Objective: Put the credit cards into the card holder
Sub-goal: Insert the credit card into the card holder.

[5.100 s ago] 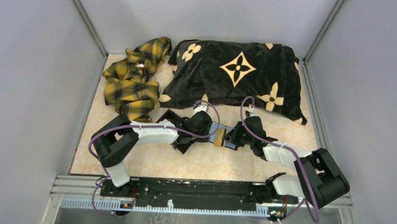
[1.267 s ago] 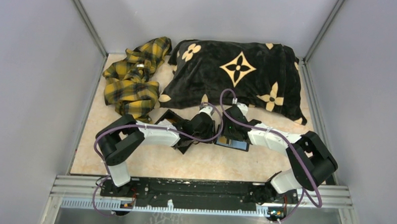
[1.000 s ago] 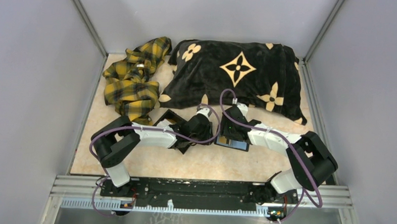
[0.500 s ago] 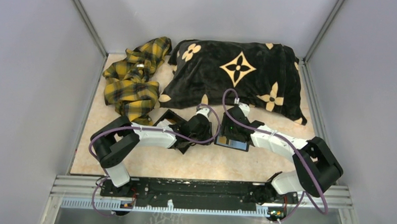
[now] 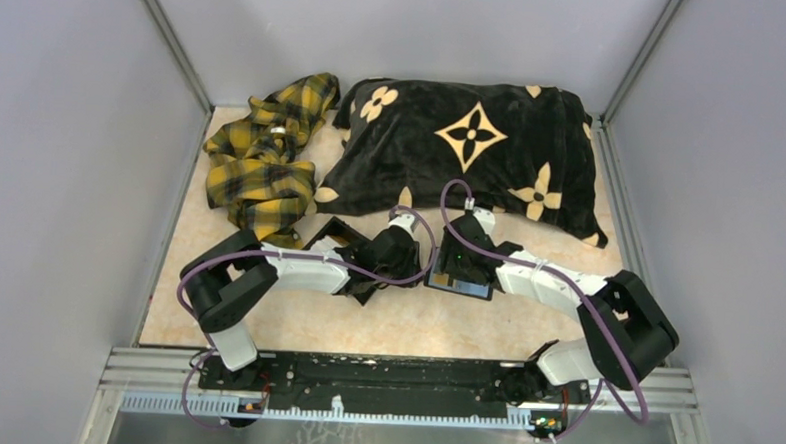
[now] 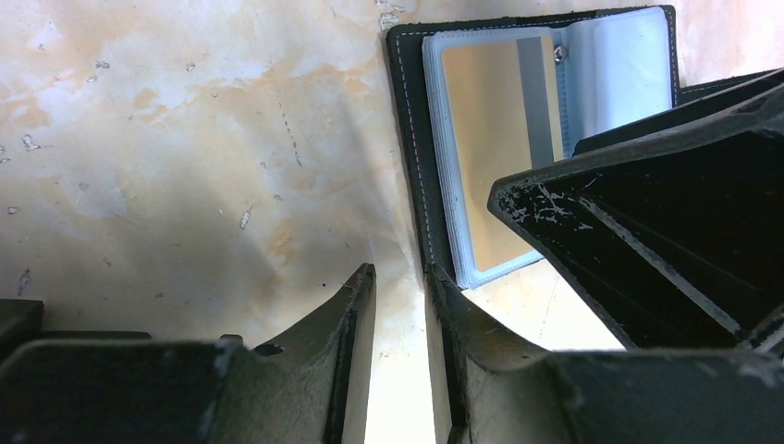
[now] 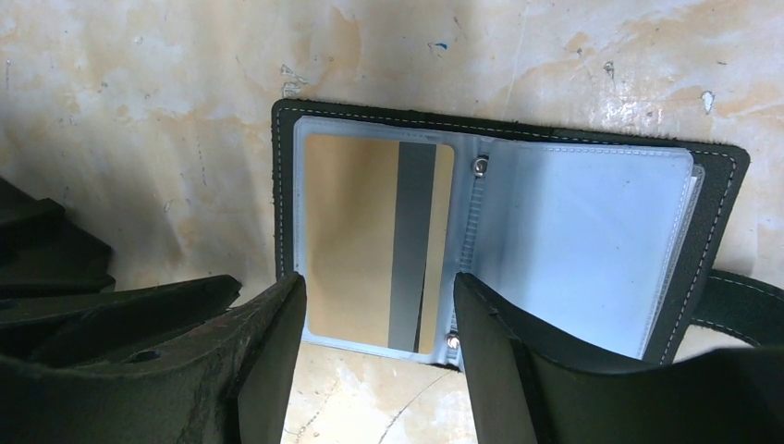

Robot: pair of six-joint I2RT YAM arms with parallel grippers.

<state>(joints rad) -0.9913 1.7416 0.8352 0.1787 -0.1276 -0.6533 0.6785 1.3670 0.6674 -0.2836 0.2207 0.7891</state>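
And here we are over the card holder (image 7: 582, 240), lying open and flat on the counter (image 5: 364, 326), about midway between the two arms. One card (image 7: 356, 240) sits in its left-hand sleeve. Any other cards I can't find in these views.

The right hand (image 7: 377, 282) hovers over that card, fingers wide apart, one on each side of it, holding nothing that I can see. Whether the tips touch the sleeve, I can't tell. The left hand (image 6: 399, 273) is low at the holder's outer left edge, fingers only a narrow gap apart with bare counter showing between them.

My read: the card is being settled into its pocket. To do that well, the left hand should brace the holder's edge so the case can't skate, while the right presses the card flat and nudges it toward the spine. No tilting, or the corner will snag the sleeve's mouth. Then lift straight up, so the card isn't dragged back out.

Materials now. The holder is black and leather-like, with pale stitching round its rim, soft clear plastic sleeves and small metal studs at the fold. The card is stiff, glossy and golden, with a grey stripe. The counter is smooth, mottled beige stone. Behind lie a plush black pillow (image 5: 462, 145) with cream flowers and a crumpled yellow plaid cloth (image 5: 262, 156).
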